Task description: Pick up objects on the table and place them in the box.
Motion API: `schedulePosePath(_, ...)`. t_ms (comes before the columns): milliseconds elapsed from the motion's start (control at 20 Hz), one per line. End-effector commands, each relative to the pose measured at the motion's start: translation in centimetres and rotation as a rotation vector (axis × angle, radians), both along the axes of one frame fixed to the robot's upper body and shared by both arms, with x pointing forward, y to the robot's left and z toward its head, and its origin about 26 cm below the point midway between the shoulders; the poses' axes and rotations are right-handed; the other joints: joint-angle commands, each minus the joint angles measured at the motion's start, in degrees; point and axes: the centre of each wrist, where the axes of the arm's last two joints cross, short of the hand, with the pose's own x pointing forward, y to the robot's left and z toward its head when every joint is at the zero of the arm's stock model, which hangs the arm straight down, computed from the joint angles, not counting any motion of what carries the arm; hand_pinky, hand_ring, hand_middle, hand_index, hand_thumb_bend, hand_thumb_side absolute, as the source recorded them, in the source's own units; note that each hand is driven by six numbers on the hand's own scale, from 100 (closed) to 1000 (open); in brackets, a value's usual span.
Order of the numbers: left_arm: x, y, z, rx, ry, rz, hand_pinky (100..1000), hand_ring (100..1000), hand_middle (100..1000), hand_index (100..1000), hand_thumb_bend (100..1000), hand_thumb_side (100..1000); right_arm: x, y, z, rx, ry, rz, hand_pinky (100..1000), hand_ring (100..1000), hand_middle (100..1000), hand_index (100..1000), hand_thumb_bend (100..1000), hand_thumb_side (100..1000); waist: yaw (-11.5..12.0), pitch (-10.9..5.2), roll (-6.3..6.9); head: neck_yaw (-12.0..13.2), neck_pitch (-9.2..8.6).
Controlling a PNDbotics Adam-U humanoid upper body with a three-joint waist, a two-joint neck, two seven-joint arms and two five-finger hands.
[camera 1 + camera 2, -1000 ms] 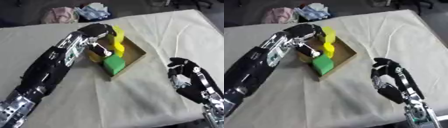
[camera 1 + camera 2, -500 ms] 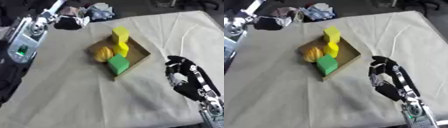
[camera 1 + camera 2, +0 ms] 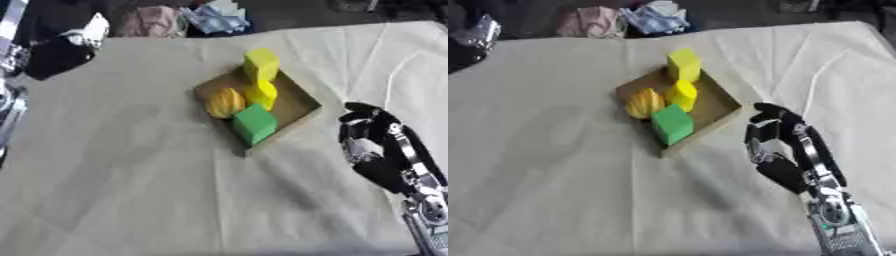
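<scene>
A shallow cardboard box (image 3: 302, 102) sits turned at an angle near the middle of the counter (image 3: 131, 190), which is covered with a pale, creased cloth. Four things lie inside it. A yellow block (image 3: 261, 64) stands at the far corner, tilted against the rim. Just in front of it is a smaller rounded yellow piece (image 3: 261, 93), and touching that on the left lies an orange-yellow oval object (image 3: 226, 102) with ridges, resting against the box's left wall. A green cube (image 3: 255, 123) fills the near corner, touching both the oval object and the rounded yellow piece.

The right hand (image 3: 776, 145) is held above the cloth just to the right of the box, palm toward the camera and fingertips pointing away. Its fingers (image 3: 765, 112) are curled loosely inward and hold nothing; they do not touch the box. The black and silver forearm runs down to the lower right corner.

The left hand (image 3: 61, 55) shows at the upper left edge of the left eye view, well apart from the box, as a dark shape with a pale patch; whether its fingers are spread or closed cannot be told.

Beyond the far edge of the counter lie bundles of pink cloth (image 3: 588, 21) and blue-white cloth (image 3: 654, 17).
</scene>
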Motion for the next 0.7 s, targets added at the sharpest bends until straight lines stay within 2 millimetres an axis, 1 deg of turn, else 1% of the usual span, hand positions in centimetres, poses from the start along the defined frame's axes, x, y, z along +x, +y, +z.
schedulePosePath(50, -0.7, 0.0, -1.1, -0.068, 0.013, 0.033, 659, 632, 668, 812, 150, 550, 0.2, -0.5, 1.0, -0.005, -0.042, -0.025, 596, 578, 652, 838, 100, 415, 0.2, -0.44, 0.43, 0.5, 0.29)
schedulePosePath(200, -1.2, -0.3, -3.2, -0.131, 0.075, 0.06, 654, 626, 662, 813, 141, 579, 0.2, -0.6, 1.1, 0.008, -0.047, -0.047, 596, 578, 652, 840, 100, 415, 0.6, 0.01, 0.27, 0.9, 0.29)
schedulePosePath(250, -1.3, -0.4, -3.7, -0.148, 0.089, 0.066, 654, 626, 662, 813, 141, 579, 0.2, -0.7, 1.1, 0.012, -0.049, -0.052, 596, 578, 652, 840, 100, 415, 0.7, 0.12, 0.25, 1.0, 0.29)
schedulePosePath(400, -1.6, -1.0, -5.3, -0.201, 0.142, 0.075, 649, 620, 656, 813, 136, 615, 0.2, -0.8, 1.1, 0.027, -0.052, -0.076, 595, 578, 652, 841, 100, 414, 0.8, 0.65, 0.21, 1.5, 0.29)
schedulePosePath(550, -1.7, -1.4, -6.5, -0.238, 0.177, 0.078, 647, 617, 653, 811, 138, 628, 0.2, -0.9, 1.0, 0.036, -0.053, -0.091, 595, 578, 653, 842, 100, 414, 0.7, 0.92, 0.15, 1.9, 0.29)
schedulePosePath(700, -1.7, -1.7, -7.2, -0.249, 0.201, 0.072, 646, 616, 651, 811, 138, 636, 0.2, -0.9, 1.0, 0.043, -0.054, -0.105, 596, 579, 654, 843, 100, 415, 0.6, 1.04, 0.13, 2.1, 0.29)
